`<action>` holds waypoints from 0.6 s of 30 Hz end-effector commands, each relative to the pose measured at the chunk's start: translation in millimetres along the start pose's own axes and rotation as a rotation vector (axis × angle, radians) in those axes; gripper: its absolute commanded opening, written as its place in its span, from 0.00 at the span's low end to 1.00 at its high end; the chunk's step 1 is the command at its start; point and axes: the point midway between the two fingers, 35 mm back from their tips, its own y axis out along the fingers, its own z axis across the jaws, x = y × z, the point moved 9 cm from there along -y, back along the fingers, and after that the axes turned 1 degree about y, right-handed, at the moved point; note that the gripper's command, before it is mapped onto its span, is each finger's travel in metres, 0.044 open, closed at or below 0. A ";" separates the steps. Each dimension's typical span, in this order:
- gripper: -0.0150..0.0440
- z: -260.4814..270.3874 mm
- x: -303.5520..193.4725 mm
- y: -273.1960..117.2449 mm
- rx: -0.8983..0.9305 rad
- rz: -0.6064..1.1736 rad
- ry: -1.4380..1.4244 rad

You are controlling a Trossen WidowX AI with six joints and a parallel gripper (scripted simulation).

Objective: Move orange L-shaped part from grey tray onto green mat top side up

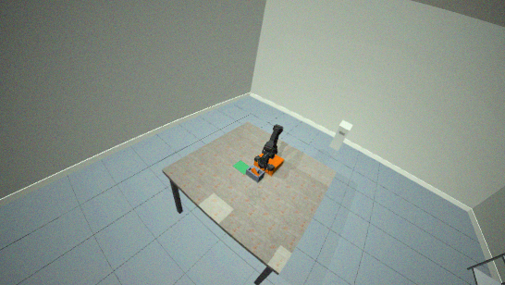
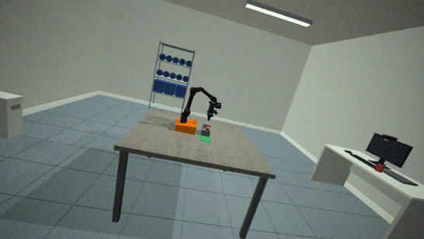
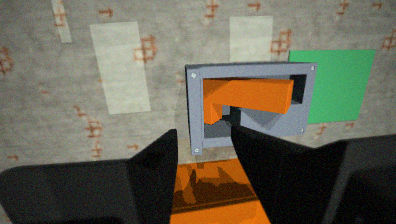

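Observation:
The orange L-shaped part (image 3: 255,94) (image 2: 208,128) sits tilted in the pocket of the grey tray (image 3: 196,115) (image 2: 206,133) (image 1: 252,176). In the wrist view its L-shaped end is low at the pocket's left, and its straight end, at the right, is raised with its end face showing and a shadow below. The green mat (image 3: 340,85) (image 2: 205,139) (image 1: 240,167) lies beside the tray, on the raised end's side. My gripper (image 3: 204,133) (image 2: 210,119) is partly open and empty, above the tray and apart from the part. Its fingertips appear near the L-shaped end's side in the wrist view.
The arm's orange base block (image 1: 278,162) (image 2: 185,126) (image 3: 215,212) stands close to the tray, on the side away from the table's pale patches. Pale patches (image 1: 215,208) (image 3: 122,70) mark the table top (image 1: 259,208) (image 2: 167,145).

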 end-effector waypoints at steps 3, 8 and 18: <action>0.56 0.1 0.3 -0.6 0.001 -0.004 0.000; 0.56 0.1 0.3 -0.6 0.001 -0.004 0.000; 0.69 -3.7 1.3 -0.7 0.000 -0.004 -0.082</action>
